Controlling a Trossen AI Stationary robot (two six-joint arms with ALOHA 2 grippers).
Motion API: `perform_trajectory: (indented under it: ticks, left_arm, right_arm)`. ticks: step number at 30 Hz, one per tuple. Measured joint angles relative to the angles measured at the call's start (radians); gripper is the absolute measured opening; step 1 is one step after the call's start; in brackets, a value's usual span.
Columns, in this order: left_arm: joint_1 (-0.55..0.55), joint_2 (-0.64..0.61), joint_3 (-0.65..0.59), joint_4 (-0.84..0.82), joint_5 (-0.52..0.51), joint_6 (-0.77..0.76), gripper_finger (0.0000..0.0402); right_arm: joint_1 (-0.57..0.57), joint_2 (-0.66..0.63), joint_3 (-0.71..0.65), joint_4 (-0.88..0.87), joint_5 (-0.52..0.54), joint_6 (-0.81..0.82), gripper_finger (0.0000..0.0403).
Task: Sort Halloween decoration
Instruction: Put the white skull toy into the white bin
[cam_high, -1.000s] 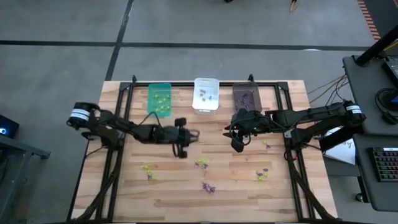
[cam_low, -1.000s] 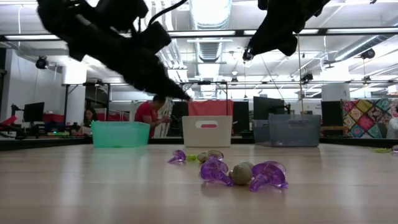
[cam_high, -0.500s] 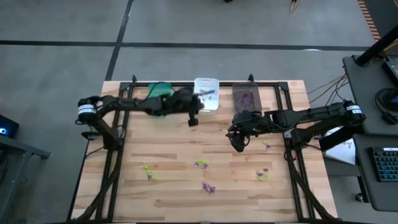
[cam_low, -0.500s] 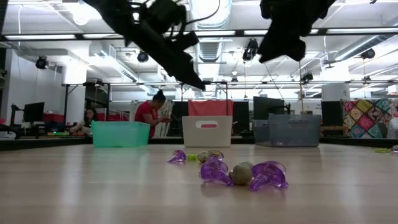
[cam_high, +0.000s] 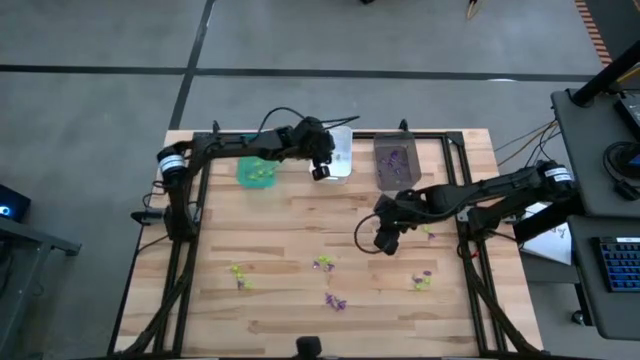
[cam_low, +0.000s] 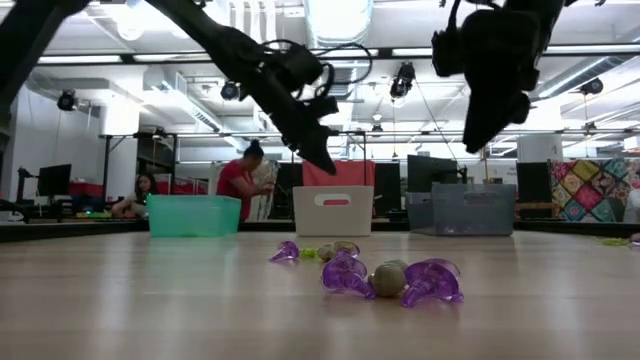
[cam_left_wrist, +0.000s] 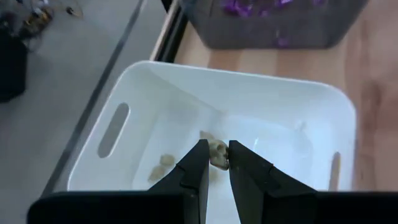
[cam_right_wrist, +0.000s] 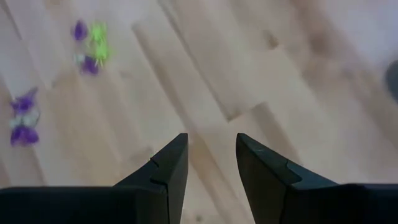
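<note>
Reaching across the back of the table, the left arm is stretched out with its left gripper (cam_high: 322, 168) hovering over the white bin (cam_high: 339, 165) — the left wrist view has the fingers (cam_left_wrist: 196, 167) nearly together, pinching a small pale greyish trinket (cam_left_wrist: 217, 153) above the bin's floor. Two or three more pale pieces (cam_left_wrist: 163, 163) lie inside that bin.

Right arm comes in from the right side, elbow bent, right gripper (cam_high: 386, 238) hanging above bare wood right of centre — jaws parted, nothing between them, wood grain showing in the gap in the right wrist view.

Three bins in a row along the far edge: green bin (cam_high: 256, 172), white, dark grey bin (cam_high: 397, 160). Green one has yellow-green bits in it, grey one has purple bits (cam_high: 398, 157); can't count either.

Loose Halloween decoration on the front half of the table, four small clusters: yellow-green cluster (cam_high: 238, 272) front left, mixed cluster (cam_high: 323, 263) mid, purple cluster (cam_high: 336, 301) nearest the front edge, purple-and-green cluster (cam_high: 422, 281) front right. One more small cluster (cam_high: 429, 232) sits just beside the right forearm.

Open wood between the bins and the clusters, wide clear band across the middle. Clusters are well apart from each other and off the table edges
</note>
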Motion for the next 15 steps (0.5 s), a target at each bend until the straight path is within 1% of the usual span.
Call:
perform_trajectory:
  ticks: [4, 7, 11, 15]
  left_arm:
    - [0.006, 0.073, 0.099, -0.112, 0.000, 0.012, 0.0038]
    - [0.014, 0.120, 0.168, -0.195, -0.003, 0.023, 0.0038]
    - [0.022, 0.163, 0.225, -0.270, -0.007, 0.029, 0.0038]
    - [0.030, 0.175, 0.234, -0.285, -0.007, 0.034, 0.0038]
  right_arm:
    - [0.003, 0.042, 0.000, -0.008, -0.080, 0.007, 0.0127]
    - [0.008, 0.062, 0.000, -0.026, -0.112, 0.015, 0.0127]
    - [0.016, 0.072, 0.000, -0.060, -0.121, 0.019, 0.0127]
    - [0.026, 0.065, 0.000, -0.073, -0.122, 0.033, 0.0127]
